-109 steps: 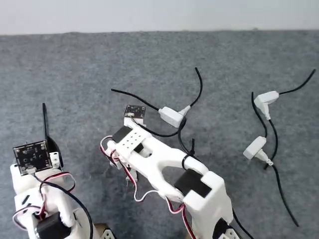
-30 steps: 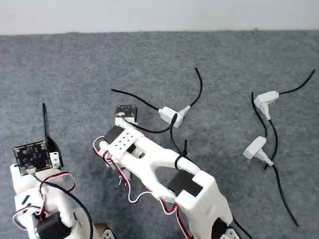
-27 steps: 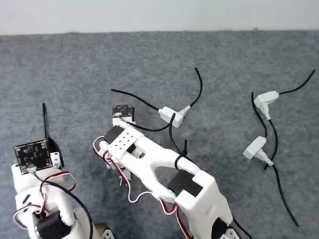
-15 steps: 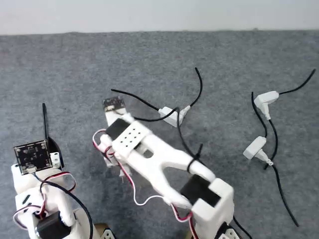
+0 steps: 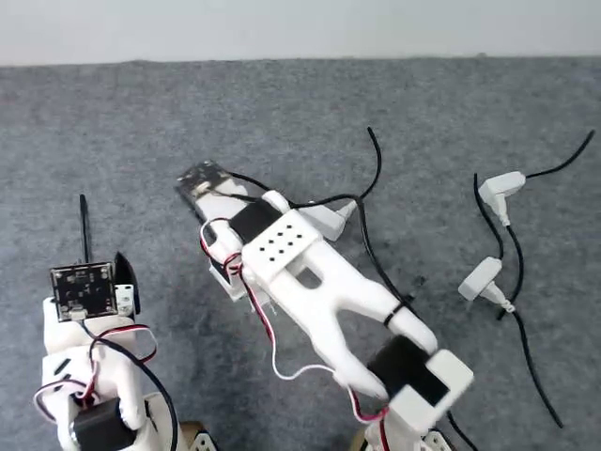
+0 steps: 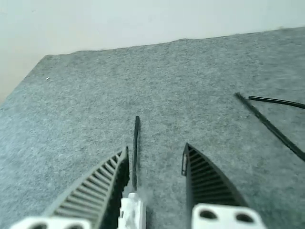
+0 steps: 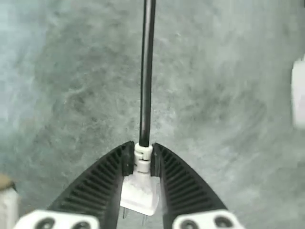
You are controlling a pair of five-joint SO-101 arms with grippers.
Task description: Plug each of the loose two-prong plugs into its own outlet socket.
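My right gripper (image 7: pixel 141 145) is shut on a white two-prong plug (image 7: pixel 139 188), prongs toward the camera. The plug's black cord (image 7: pixel 147 71) runs straight away over the grey mat. In the high view the right arm (image 5: pixel 300 263) stretches over the mat's middle, partly covering a white connector (image 5: pixel 329 221). My left gripper (image 6: pixel 155 150) stands open well above the mat. A white connector (image 6: pixel 132 213) lies below it, and its short black cord (image 6: pixel 136 148) shows between the fingers. Two more white connectors (image 5: pixel 502 186) (image 5: pixel 481 277) with black cords lie at the right.
Grey carpet (image 5: pixel 141 122) covers the table up to a pale wall at the back. Loose black cord ends (image 5: pixel 374 155) (image 6: pixel 271 126) lie around the mat's middle. A white piece (image 7: pixel 299 90) shows at the edge of the right wrist view.
The right arm has risen and moved slightly forward and left. The left arm has shifted a little to the right; the cord in front of it stayed put.
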